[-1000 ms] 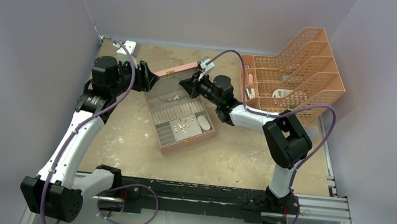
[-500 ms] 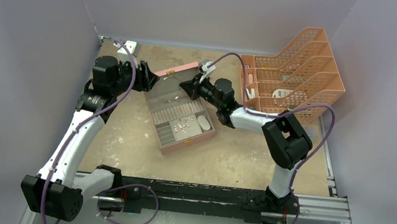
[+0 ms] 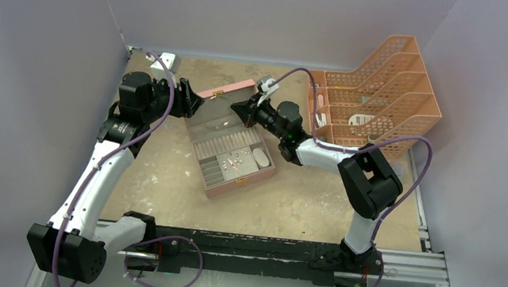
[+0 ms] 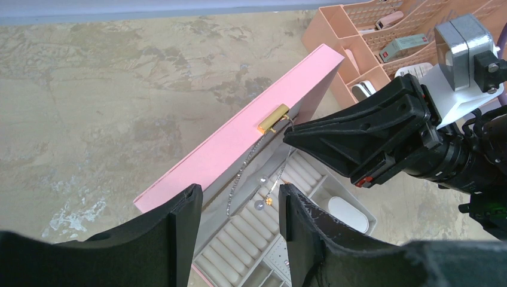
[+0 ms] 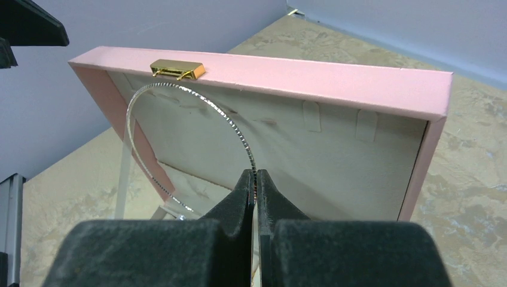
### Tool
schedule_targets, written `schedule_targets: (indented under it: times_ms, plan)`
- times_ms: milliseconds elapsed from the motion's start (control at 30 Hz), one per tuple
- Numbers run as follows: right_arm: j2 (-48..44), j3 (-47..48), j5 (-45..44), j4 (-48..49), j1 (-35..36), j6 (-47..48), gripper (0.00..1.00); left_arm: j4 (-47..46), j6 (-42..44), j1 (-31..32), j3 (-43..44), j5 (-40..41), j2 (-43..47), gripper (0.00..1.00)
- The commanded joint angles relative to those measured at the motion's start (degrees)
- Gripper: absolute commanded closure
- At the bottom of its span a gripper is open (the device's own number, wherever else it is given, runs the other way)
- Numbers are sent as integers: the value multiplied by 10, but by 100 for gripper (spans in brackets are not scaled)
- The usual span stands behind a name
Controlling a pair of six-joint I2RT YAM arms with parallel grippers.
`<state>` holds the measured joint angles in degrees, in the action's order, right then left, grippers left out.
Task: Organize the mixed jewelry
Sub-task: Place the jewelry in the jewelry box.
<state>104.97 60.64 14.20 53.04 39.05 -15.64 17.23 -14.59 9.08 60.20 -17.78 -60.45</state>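
The pink box point(image 3: 219, 186) lies open mid-table with its lid point(image 5: 335, 69) raised. My right gripper point(image 5: 255, 174) is shut on a large thin silvery hoop point(image 5: 239, 135) and holds it in front of the lid's grey lining, just below the gold clasp point(image 5: 177, 69). From above, that gripper point(image 3: 235, 106) sits over the box's back edge. My left gripper point(image 4: 239, 191) is open at the box's left, over the lid edge, with nothing between its fingers. Small jewelry pieces point(image 3: 235, 161) lie in the tray compartments. A pearl and a gold bit point(image 4: 263, 203) show over the ring rolls.
An orange stacked letter tray point(image 3: 382, 92) holding stationery stands at the back right, close behind the right arm. A small metal bracket point(image 3: 166, 59) sits in the back left corner. Walls close in on the left, back and right sides.
The right arm's wrist has shifted slightly to the right, still gripping the hoop by the lid. The left arm has not moved.
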Motion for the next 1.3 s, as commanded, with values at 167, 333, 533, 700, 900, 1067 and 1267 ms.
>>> schedule_targets:
  times_ms: [167, 333, 533, 700, 900, 1067, 1267]
  plan:
    - [-11, 29, -71, -7, 2, 12, 100, -30, -10, 1, 0, -8, 1, 50]
    - [-4, 34, -80, -17, 2, 15, 100, -30, -10, 1, 3, -16, 0, 50]
    - [11, 65, -92, -35, 2, -22, 100, -30, -5, 1, 2, -39, -6, 50]
    - [10, 62, -83, -19, 2, -49, 100, -28, -4, 1, 1, -35, -4, 50]
    - [-2, 36, -48, 26, 2, -51, 100, -27, -4, 1, 1, -37, -4, 50]
    - [-16, 13, -47, 53, 2, -52, 100, -28, -4, 1, 0, -37, -4, 50]
    - [-19, 7, -48, 45, 3, -68, 100, -30, -3, 1, -1, -37, -7, 50]
